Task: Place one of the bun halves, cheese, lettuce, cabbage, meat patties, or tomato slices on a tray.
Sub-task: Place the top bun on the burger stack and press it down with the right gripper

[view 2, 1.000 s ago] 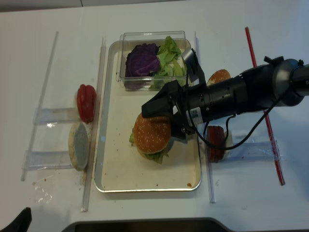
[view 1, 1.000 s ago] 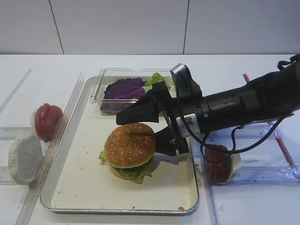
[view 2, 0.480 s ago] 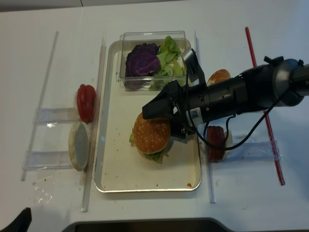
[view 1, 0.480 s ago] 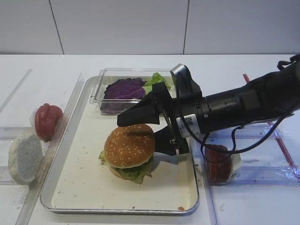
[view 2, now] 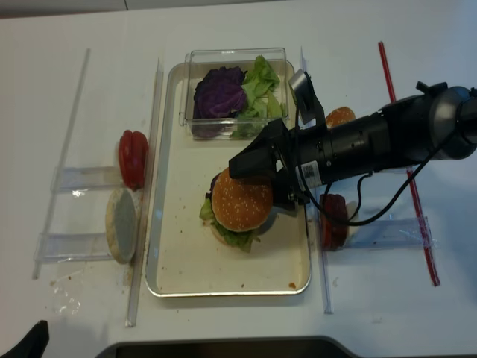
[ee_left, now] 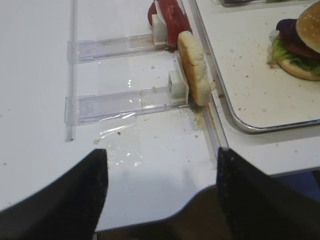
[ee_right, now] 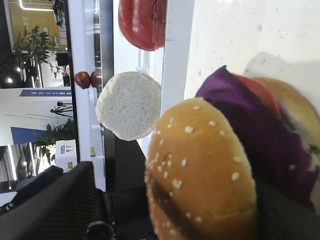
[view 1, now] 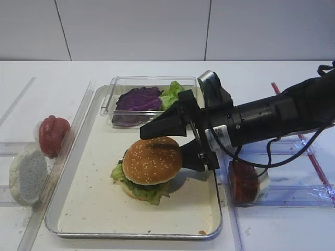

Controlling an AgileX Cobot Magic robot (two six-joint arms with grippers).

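Note:
On the tray stands a stacked burger. Its top bun half leans, baring purple cabbage and a tomato slice underneath, with lettuce at the base. My right gripper is open, its jaws standing wide on either side of that bun half. My left gripper is open and empty over the table's near edge. More tomato slices stand left of the tray, and meat patties stand to its right. Cheese is out of view.
A clear box on the tray's far end holds cabbage and lettuce. A pale floury disc leans in a clear holder. A second bun half lies behind the right arm. A red strip runs along the right.
My right gripper has drawn back to the right with its jaws still wide. The top bun half has shifted right with it and now leans on the stack.

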